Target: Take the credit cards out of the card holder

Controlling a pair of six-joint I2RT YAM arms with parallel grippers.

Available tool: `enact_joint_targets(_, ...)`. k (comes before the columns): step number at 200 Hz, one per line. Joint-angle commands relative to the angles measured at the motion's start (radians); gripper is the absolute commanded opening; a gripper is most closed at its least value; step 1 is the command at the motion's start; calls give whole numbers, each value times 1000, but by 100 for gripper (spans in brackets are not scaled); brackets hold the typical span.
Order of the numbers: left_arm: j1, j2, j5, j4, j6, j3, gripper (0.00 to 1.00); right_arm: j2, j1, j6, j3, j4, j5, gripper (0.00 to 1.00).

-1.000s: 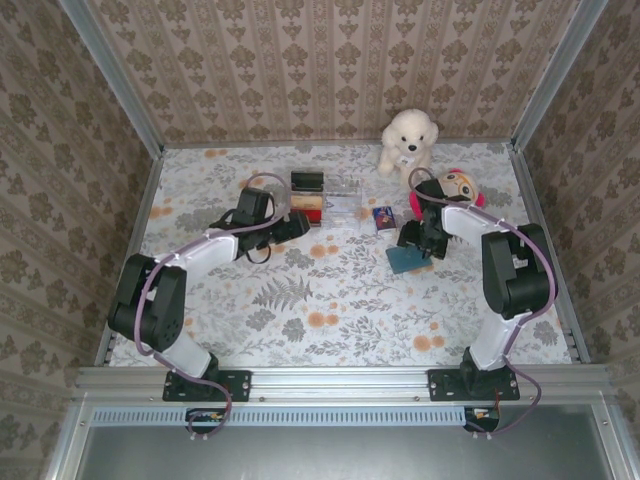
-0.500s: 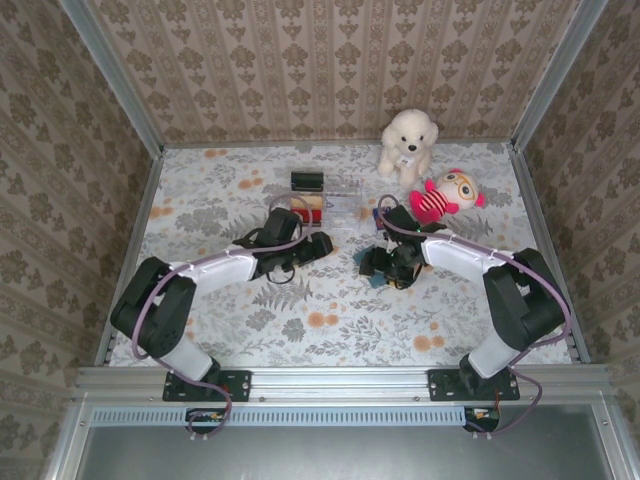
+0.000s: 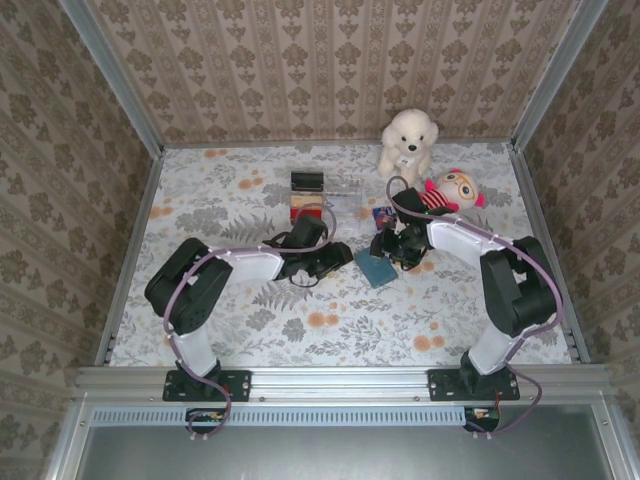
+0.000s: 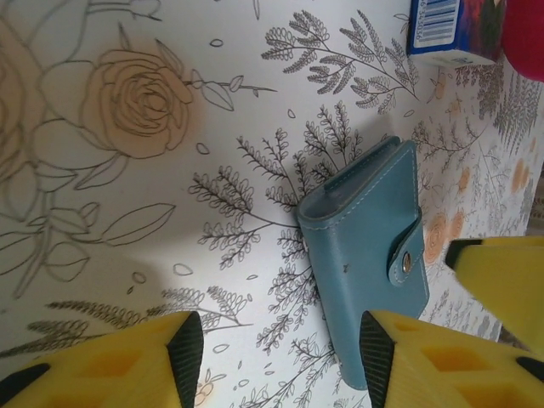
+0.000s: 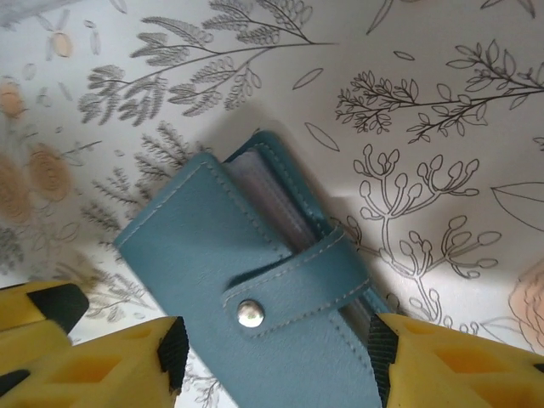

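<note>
Floral table [image 3: 250,310]. At the back are a white plush dog [image 3: 408,140] and a red doll [image 3: 452,188]. The clear plastic box [image 3: 345,203] sits mid-back; I can't tell its contents. The teal card holder [image 3: 376,269] lies flat at centre between my 2 arms, strap closed on its snap [image 5: 249,314]. The credit cards are hidden inside; only pale sleeve edges show at its open side. My right gripper [image 5: 274,348] straddles the holder and its edges reach both fingers, but I can't tell if it's clamped. My left gripper [image 4: 279,348] has its jaws apart over bare cloth, with the holder just beside 1 finger. A small blue box [image 4: 446,30] with a barcode sits just behind the holder.
</note>
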Motion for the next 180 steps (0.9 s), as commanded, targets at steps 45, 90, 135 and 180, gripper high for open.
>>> enact_joint_targets(45,-10,78,75,60,-70,48,46,85,0,-16,24,61,-101,55)
enact_joint_targets(90,-5,106,83,132,-131,12,40,96,1,60,-26,166,-215,54)
enact_joint_targets(135,-2,96,72,187,-157,-29,39,84,3,126,-61,173,-218,53)
enact_joint_targets(180,-2,20,26,164,-178,-97,49,38,11,197,-109,187,-186,55)
